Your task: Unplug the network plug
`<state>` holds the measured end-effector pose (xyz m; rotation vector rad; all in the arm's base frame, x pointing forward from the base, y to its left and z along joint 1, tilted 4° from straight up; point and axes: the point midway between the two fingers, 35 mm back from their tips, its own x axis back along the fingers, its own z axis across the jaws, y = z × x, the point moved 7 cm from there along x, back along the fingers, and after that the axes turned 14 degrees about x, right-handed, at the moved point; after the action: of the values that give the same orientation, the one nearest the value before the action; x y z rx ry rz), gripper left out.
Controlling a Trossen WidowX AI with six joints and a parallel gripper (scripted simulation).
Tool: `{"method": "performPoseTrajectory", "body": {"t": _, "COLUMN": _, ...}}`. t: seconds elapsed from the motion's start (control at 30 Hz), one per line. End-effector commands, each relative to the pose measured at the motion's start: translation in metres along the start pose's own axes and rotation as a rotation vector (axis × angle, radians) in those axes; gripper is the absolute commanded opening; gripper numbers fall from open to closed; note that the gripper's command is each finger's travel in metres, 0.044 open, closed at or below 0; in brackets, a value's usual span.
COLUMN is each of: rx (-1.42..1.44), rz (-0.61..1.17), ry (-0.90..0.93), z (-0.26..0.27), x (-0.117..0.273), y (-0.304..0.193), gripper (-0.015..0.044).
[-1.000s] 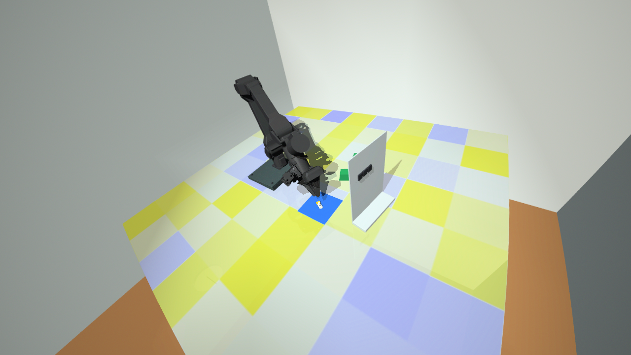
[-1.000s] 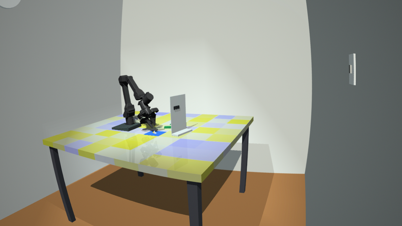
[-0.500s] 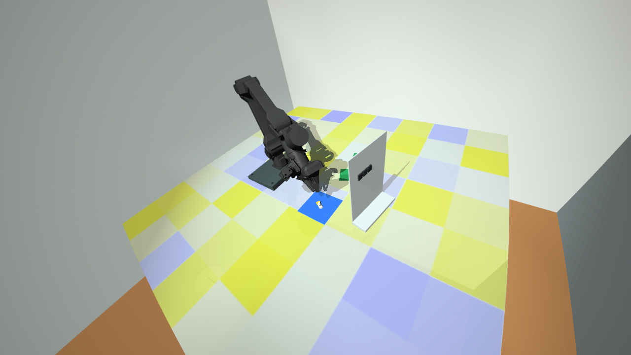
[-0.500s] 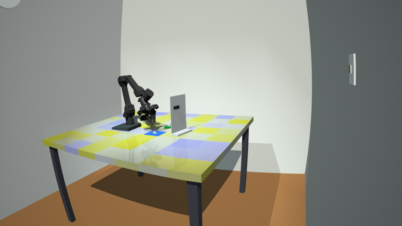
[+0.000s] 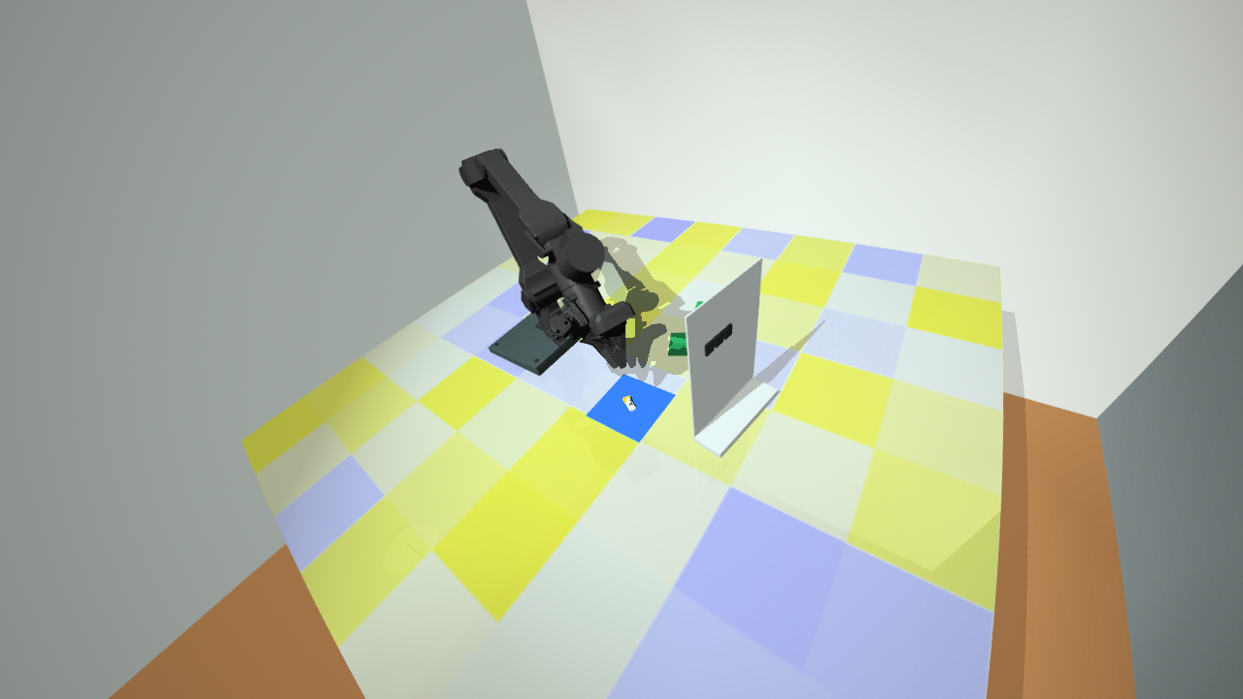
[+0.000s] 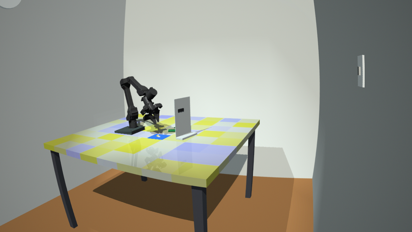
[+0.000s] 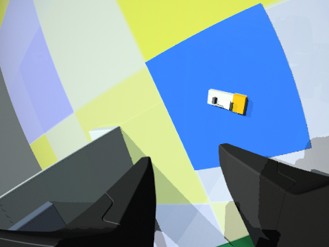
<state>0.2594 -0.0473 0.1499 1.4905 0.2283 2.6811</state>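
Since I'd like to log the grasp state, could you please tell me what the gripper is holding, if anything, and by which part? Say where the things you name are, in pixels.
Nothing is held: the gripper point(image 5: 623, 366) point(image 6: 156, 123) point(image 7: 186, 159) is open, and the plug point(image 5: 629, 403) point(image 6: 158, 135) point(image 7: 226, 101) lies on the blue square point(image 5: 639, 425) point(image 6: 161, 138) point(image 7: 192, 75).
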Motion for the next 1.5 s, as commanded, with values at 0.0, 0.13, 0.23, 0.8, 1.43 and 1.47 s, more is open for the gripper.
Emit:
{"method": "performPoseTrajectory", "body": {"t": 0.0, "rx": -0.007, "rz": -0.005, "ry": 0.005, "z": 0.005, "x": 0.009, "y": 0.002, "gripper": 0.0156}}
{"method": "performPoseTrajectory", "body": {"t": 0.13, "rx": -0.007, "rz": -0.005, "ry": 0.005, "z": 0.008, "x": 0.015, "y": 0.002, "gripper": 0.0156}}
{"method": "performPoseTrajectory", "body": {"t": 0.23, "rx": -0.007, "rz": -0.005, "ry": 0.005, "z": 0.01, "x": 0.02, "y": 0.003, "gripper": 0.0156}}
{"method": "performPoseTrajectory", "body": {"t": 0.8, "rx": -0.002, "rz": -0.001, "ry": 0.001, "z": 0.028, "x": 0.042, "y": 0.007, "gripper": 0.0156}}
{"method": "performPoseTrajectory", "body": {"t": 1.43, "rx": -0.005, "rz": -0.004, "ry": 0.004, "z": 0.059, "x": 0.091, "y": 0.015, "gripper": 0.0156}}
{"method": "performPoseTrajectory", "body": {"t": 1.47, "rx": -0.006, "rz": -0.004, "ry": 0.004, "z": 0.061, "x": 0.093, "y": 0.015, "gripper": 0.0156}}
